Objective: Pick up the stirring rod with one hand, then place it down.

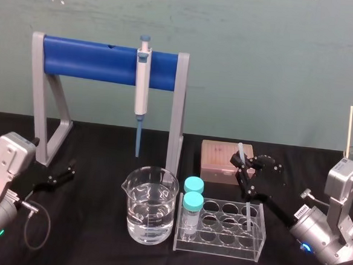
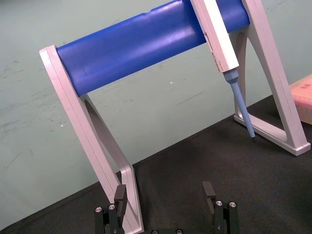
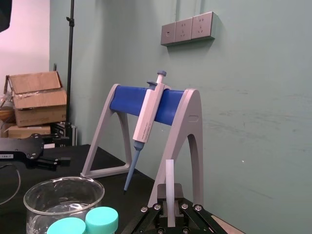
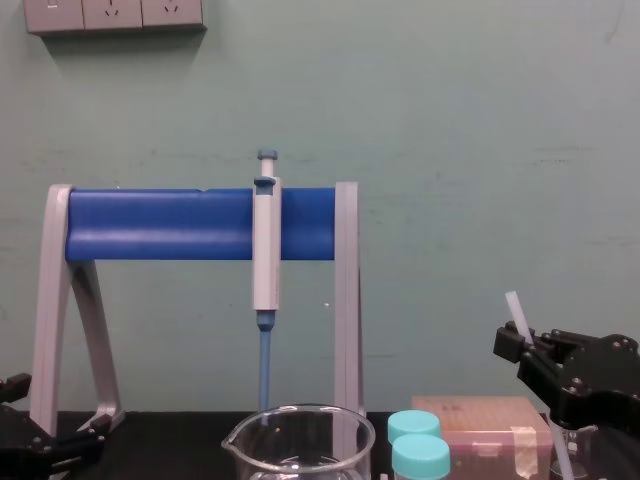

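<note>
Whitish translucent stirring rod (image 1: 241,152): it leans, with its lower end down in a cell at the right end of the clear tube rack (image 1: 217,249) and its upper end poking out above my right claw (image 1: 247,168).

Right claw: over the rack's right end, fingers drawn in on the rod's upper part. The wrist view shows the rod (image 3: 169,185) pinched between both fingers, with no gap I can make out.

Left claw (image 1: 64,176): parked low at the left of the black surface (image 1: 95,254), near the foot of the pipette stand (image 1: 43,129). Its fingers are spread wide and hold nothing.

Step, as I judge it: placing down. The rod's end is set in the rack, but the grip is not yet released.

Next move: open the right fingers so the rod stays in the cell without dragging the rack. Stay off the capped vials (image 1: 192,203) and the beaker (image 1: 149,212), and leave the rod leaning in the rack.
</note>
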